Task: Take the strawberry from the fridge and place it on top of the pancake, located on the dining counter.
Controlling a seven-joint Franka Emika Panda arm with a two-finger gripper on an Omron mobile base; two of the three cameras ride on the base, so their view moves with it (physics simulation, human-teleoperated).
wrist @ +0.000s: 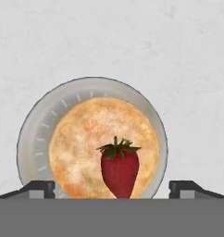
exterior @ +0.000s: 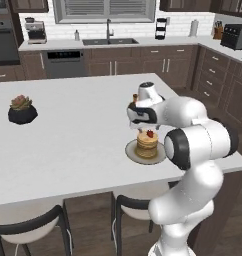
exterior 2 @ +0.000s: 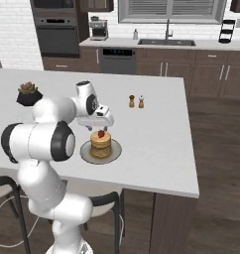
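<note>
Strawberry (wrist: pixel 120 171) lying on top of the pancake (wrist: pixel 86 143), toward one edge of the stack, long axis pointing back at the hand, leafy cap away. Centred between the spread jaws, touching neither. Gripper (wrist: pixel 112 187) released, empty, poised just above the plate (wrist: pixel 33 134) on the dining counter (exterior: pixel 68 140). Seemingly a straight lift clear next. Potted plant (exterior: pixel 22 110) well apart.

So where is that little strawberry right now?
The strawberry sits on top of the pancake, on its plate near the dining counter's front edge.
</note>
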